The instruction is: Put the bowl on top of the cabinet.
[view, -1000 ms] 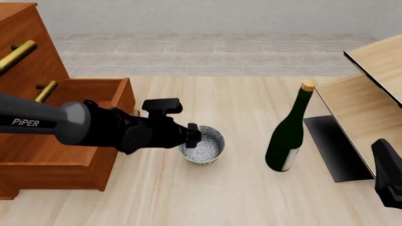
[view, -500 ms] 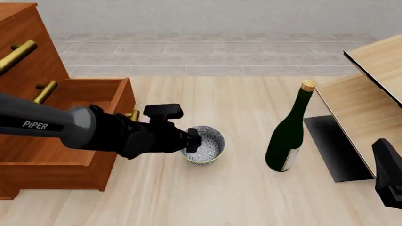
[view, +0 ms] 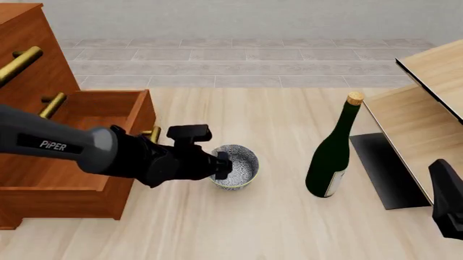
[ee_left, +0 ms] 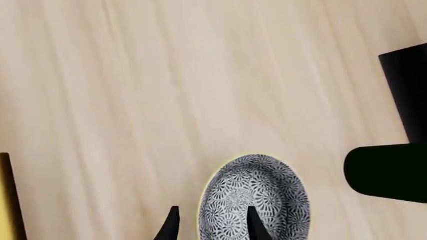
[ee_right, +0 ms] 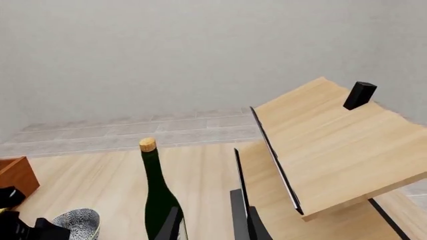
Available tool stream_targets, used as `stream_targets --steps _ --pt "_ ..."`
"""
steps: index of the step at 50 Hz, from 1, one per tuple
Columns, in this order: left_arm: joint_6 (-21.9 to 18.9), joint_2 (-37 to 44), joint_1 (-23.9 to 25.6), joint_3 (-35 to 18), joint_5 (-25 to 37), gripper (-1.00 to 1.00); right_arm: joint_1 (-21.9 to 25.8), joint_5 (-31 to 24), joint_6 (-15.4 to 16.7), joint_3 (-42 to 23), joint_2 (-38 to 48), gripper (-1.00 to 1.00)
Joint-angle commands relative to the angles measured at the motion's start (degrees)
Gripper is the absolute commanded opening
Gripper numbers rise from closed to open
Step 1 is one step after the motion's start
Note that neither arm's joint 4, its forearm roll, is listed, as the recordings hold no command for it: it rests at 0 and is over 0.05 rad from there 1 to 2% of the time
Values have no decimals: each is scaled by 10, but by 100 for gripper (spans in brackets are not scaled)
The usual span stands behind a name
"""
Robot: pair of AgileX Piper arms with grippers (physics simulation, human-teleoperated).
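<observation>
The speckled grey-white bowl (view: 240, 166) stands upright on the wooden floor, just right of the cabinet's pulled-out drawer (view: 108, 111). My left gripper (view: 222, 165) is open and low at the bowl's left rim. In the left wrist view one fingertip (ee_left: 253, 223) sits inside the bowl (ee_left: 267, 195) and the other outside it, the rim between them. The reddish-brown cabinet (view: 25, 32) rises at the left; its top is cut off by the frame. At the lower right my right gripper (ee_right: 212, 225) is open and holds nothing.
A tall green bottle (view: 330, 160) with a cork stands right of the bowl. Pale light-wood furniture with black edging (view: 423, 116) fills the right side. Brass bar handles (view: 21, 62) stick out of the cabinet front. Behind lies a tiled strip and a grey wall.
My left gripper has come down and slightly nearer, so its fingers now straddle the bowl's left rim. The bowl, the bottle and the right arm have not moved.
</observation>
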State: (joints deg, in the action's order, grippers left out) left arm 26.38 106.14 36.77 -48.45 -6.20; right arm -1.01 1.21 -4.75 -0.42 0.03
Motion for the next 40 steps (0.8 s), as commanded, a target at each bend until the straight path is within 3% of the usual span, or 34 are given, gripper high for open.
stream_targets --steps 1,20,28,36,37,40 --pt "-1 7 1 3 -6 -100 0 -4 0 -3 0 100" --pt "-16 -54 -11 16 -2 -100 1 -1 0 1 0 100" --pt "-4 -106 -13 31 9 -100 1 -1 0 1 0 100" --pt "-28 -202 -11 69 8 -100 -1 0 -1 1 0 100" --pt "0 -222 1 89 3 -100 0 1 0 1 0 100" --pt "23 -226 19 103 3 -100 0 -1 0 0 0 100"
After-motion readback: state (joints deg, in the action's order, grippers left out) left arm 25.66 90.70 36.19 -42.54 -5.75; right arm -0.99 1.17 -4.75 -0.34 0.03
